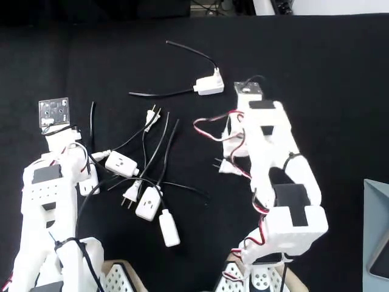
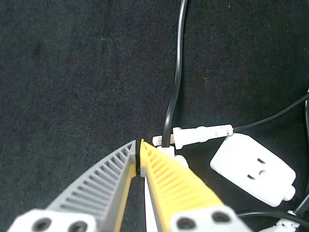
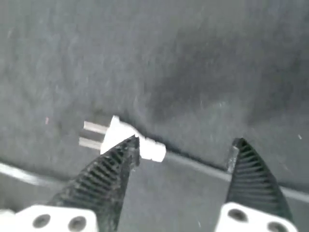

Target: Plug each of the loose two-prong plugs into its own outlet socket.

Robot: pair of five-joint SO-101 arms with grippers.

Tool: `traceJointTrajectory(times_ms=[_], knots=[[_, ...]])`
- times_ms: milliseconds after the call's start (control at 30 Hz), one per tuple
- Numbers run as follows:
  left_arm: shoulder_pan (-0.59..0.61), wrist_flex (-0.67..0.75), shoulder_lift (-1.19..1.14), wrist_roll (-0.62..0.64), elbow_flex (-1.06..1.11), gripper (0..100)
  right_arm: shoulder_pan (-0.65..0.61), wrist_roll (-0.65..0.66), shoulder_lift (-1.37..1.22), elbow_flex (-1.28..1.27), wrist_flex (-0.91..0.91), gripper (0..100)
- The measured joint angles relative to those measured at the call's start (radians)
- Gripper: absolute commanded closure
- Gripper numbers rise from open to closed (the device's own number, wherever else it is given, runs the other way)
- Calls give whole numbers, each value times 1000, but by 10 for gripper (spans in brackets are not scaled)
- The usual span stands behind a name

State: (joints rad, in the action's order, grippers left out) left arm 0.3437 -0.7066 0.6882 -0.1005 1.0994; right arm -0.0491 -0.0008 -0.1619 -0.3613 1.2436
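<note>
The left hand point(image 2: 140, 145) is closed, its grey and yellow fingertips pressed together with nothing plainly held between them. A white two-prong plug point(image 2: 200, 134) lies just past the tips, and a black cord point(image 2: 176, 82) crosses the end of it nearest the hand. A white outlet socket point(image 2: 253, 169) sits just beside the plug, on the yellow finger's side. The right hand point(image 3: 186, 141) is open over the black table point(image 3: 217, 58). A second plug point(image 3: 126, 137) lies at one fingertip with its prongs pointing away from the gap, and its grey cord point(image 3: 193, 164) runs across between the fingers.
</note>
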Motion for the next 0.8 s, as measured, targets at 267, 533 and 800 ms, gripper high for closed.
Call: traceJointTrajectory(times_ms=[267,533,800], knots=[[0,0,0,0,0,970,0,21,0,192,311,694],[0,0,0,0,0,970,3,-261,9,213,371,694],[0,0,0,0,0,970,3,-563,37,158,292,694]])
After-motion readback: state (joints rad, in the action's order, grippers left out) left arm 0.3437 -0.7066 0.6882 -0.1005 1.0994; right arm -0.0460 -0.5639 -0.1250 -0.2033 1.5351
